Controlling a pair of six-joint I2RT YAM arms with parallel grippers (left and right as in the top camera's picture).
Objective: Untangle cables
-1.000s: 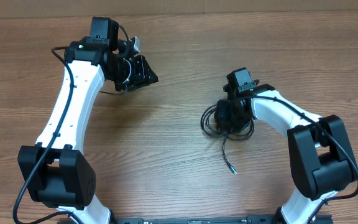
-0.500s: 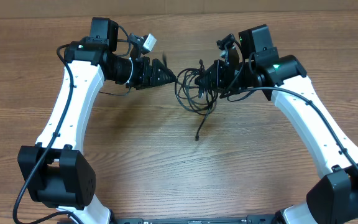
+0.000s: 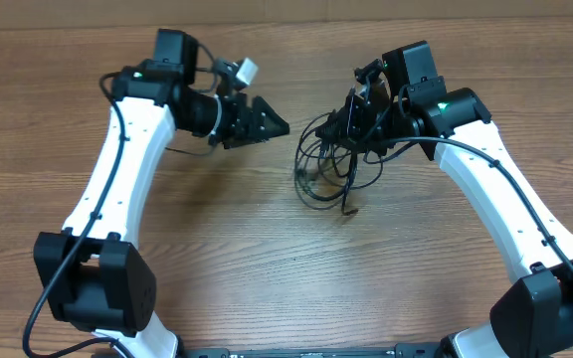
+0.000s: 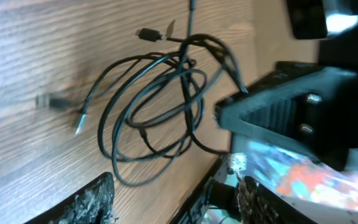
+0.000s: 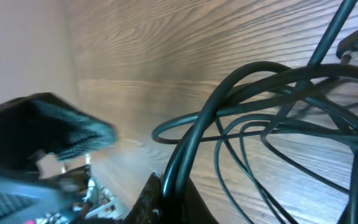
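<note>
the right fingers point(image 3: 346, 121) are pinched tight on the thin black cables point(image 3: 328, 164); in the right wrist view strands run straight down into them; the rest of the cables hang out from there in a messy bunch of loops, between the two arms; one loose strand with a small plug end point(image 3: 347, 212) drops below the bunch, on the side near the robot's base; i cannot tell if the lowest loops touch the brown wooden surface point(image 3: 217, 259) or just hang over it; the left fingers point(image 3: 270, 122) are spread wide with nothing in them; they point at the bunch from the side, near it but not touching; in the left wrist view the loops sit right ahead, past the two open tips; the white left arm point(image 3: 117, 189) and the white right arm point(image 3: 495, 209) both come up from the near edge and bend in toward the middle of the surface
</note>
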